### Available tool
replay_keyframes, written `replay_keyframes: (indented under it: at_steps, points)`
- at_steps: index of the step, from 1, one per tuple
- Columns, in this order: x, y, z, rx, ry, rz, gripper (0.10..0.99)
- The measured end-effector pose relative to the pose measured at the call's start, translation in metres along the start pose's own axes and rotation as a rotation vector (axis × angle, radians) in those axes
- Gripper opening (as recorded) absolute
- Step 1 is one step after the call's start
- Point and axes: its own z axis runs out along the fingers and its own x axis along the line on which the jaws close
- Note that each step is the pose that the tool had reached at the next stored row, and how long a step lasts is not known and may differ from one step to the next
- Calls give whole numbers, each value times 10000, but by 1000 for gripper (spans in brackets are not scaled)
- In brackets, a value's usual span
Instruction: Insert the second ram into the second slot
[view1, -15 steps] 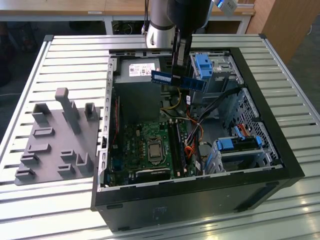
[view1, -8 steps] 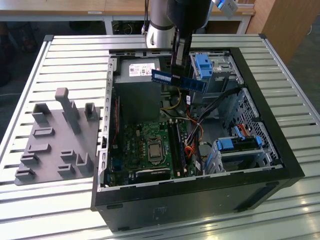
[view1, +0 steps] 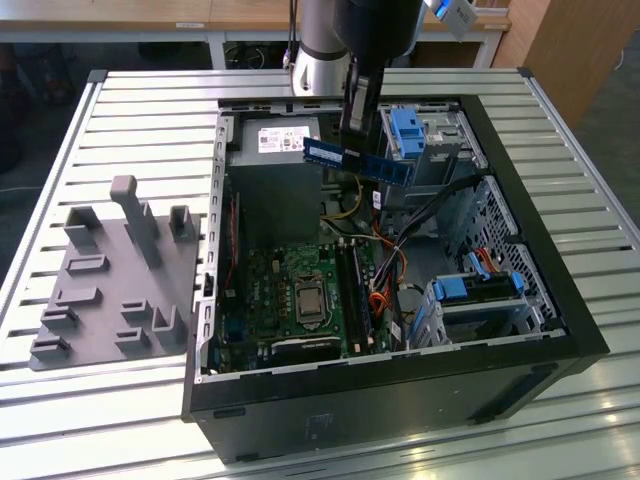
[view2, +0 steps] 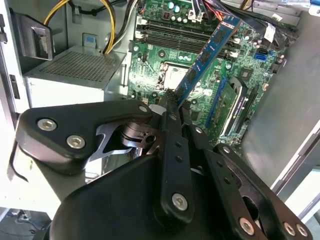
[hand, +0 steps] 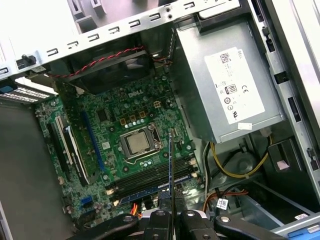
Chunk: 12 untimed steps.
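In the exterior view my gripper (view1: 352, 140) hangs over the open computer case (view1: 400, 385), shut on the second ram (view1: 365, 163). This thin blue stick sticks out sideways and slightly tilted, well above the motherboard (view1: 290, 300). The second wrist view has the stick (view2: 205, 55) running away from the gripper (view2: 170, 102) over the board. In the first wrist view the stick (hand: 170, 160) is seen edge-on above the gripper (hand: 170, 212), crossing over the long dark memory slots (hand: 150, 176) beside the processor socket (hand: 136, 143). I cannot tell which one is the second slot.
A grey power supply (view1: 272, 165) fills the case's far corner. Blue drive-bay clips (view1: 405, 130) sit behind the gripper, and others (view1: 472, 290) are at the exterior view's right. Orange and black cables (view1: 385, 270) lie beside the slots. A grey fixture plate (view1: 110, 275) stands outside the case.
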Motion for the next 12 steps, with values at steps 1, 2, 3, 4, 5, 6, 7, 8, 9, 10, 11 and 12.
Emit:
replay_keyframes:
  at_steps: [1,2,3,4,5,6,7,8,9,10,11,12]
  points:
    - [0,0,0,0,-2,39,141]
    - [0,0,0,1,-3,73,141]
    - [0,0,0,2,-5,105,141]
    - [0,0,0,2,-6,136,141]
    - [0,0,0,3,-7,167,141]
    - [0,0,0,3,-7,194,141]
    - [0,0,0,3,-10,219,141]
    - [0,0,0,4,-10,253,141]
    - [0,0,0,4,-12,286,141]
    - [0,0,0,5,-13,322,141]
    - [0,0,0,5,-14,358,141]
    - [0,0,0,6,-16,395,141]
